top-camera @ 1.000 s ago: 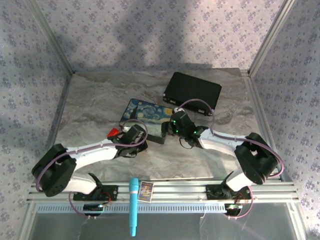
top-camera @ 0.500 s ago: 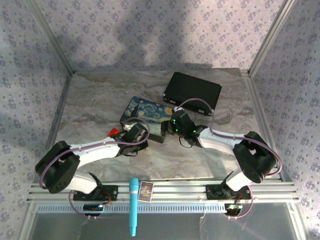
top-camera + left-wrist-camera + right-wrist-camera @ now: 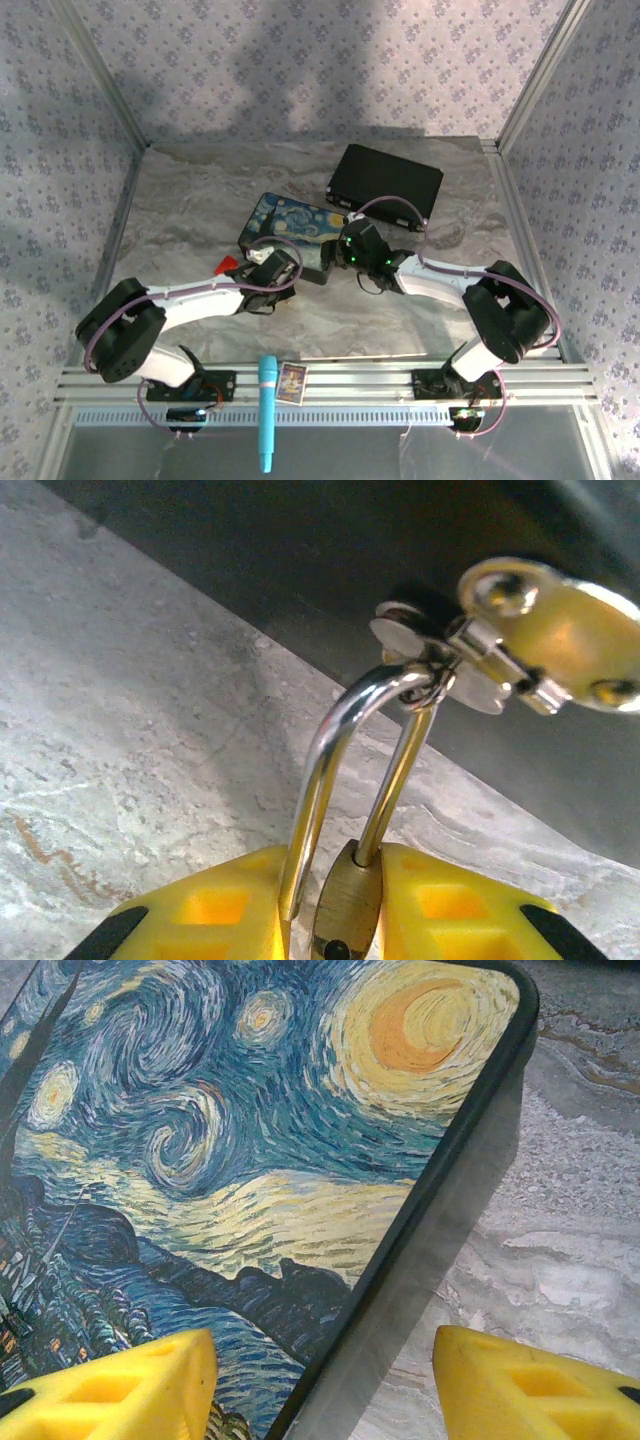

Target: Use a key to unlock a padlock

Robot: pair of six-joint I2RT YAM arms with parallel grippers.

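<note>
Seen from the left wrist, the left gripper (image 3: 338, 932) pinches a small brass padlock (image 3: 343, 905) between its yellow fingers (image 3: 215, 910) at the bottom centre of the frame, the brass body wedged between the two pads. The padlock's silver shackle (image 3: 322, 750) climbs toward the upper right and passes through a ring on a brass hasp (image 3: 560, 640), which is mounted on the dark side of the starry-night box (image 3: 250, 550). The grey marbled table (image 3: 120, 700) fills the left of that view. In the right wrist view, the right gripper (image 3: 325, 1390) is spread wide, one yellow finger at the lower left and the other at the lower right. The box's black-rimmed edge lies between them, and its lid shows swirling blue sky with a yellow-orange moon at the upper right. From overhead, both arms meet at the box's lower edge in mid-frame. A black case (image 3: 385, 185) lies above and to the right, and a small red object (image 3: 228, 264) sits just left of the left arm. On the rail at the bottom lie a blue cylinder (image 3: 267, 410) and a small card (image 3: 291, 382), its print too small to read.
</note>
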